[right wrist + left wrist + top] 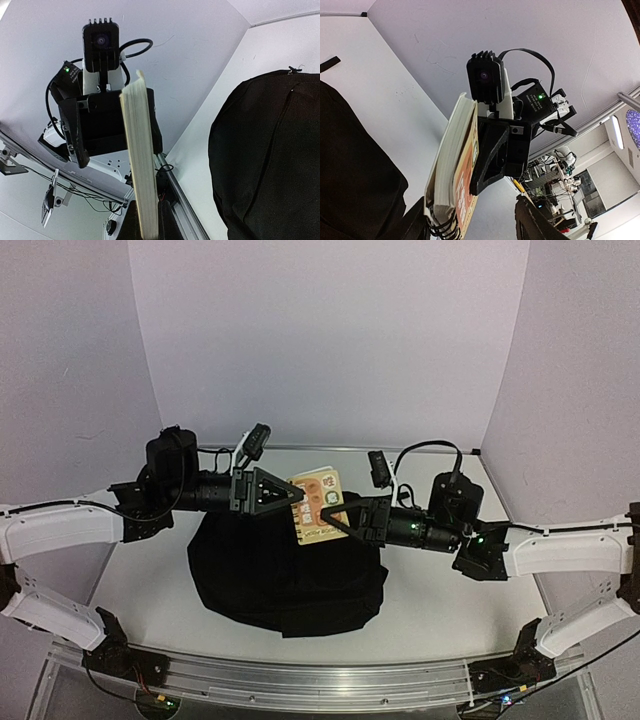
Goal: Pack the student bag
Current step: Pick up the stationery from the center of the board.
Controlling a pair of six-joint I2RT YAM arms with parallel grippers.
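Observation:
The student bag [285,575], a large black backpack, lies flat on the white table between the arms. It also shows in the left wrist view [355,175] and in the right wrist view [270,160]. A spiral notebook [318,502] with an orange and cream cover hangs in the air above the bag's far edge. My right gripper [338,522] is shut on it, with the page edge [142,175] between its fingers. My left gripper [296,498] is open around the notebook's spiral end [452,165]. One finger [415,225] is beside the spiral and the other stands well apart.
The white table [440,610] is enclosed by pale walls behind and at both sides. An aluminium rail [320,680] runs along the near edge by the arm bases. A black strap end [330,63] lies on the table beyond the bag.

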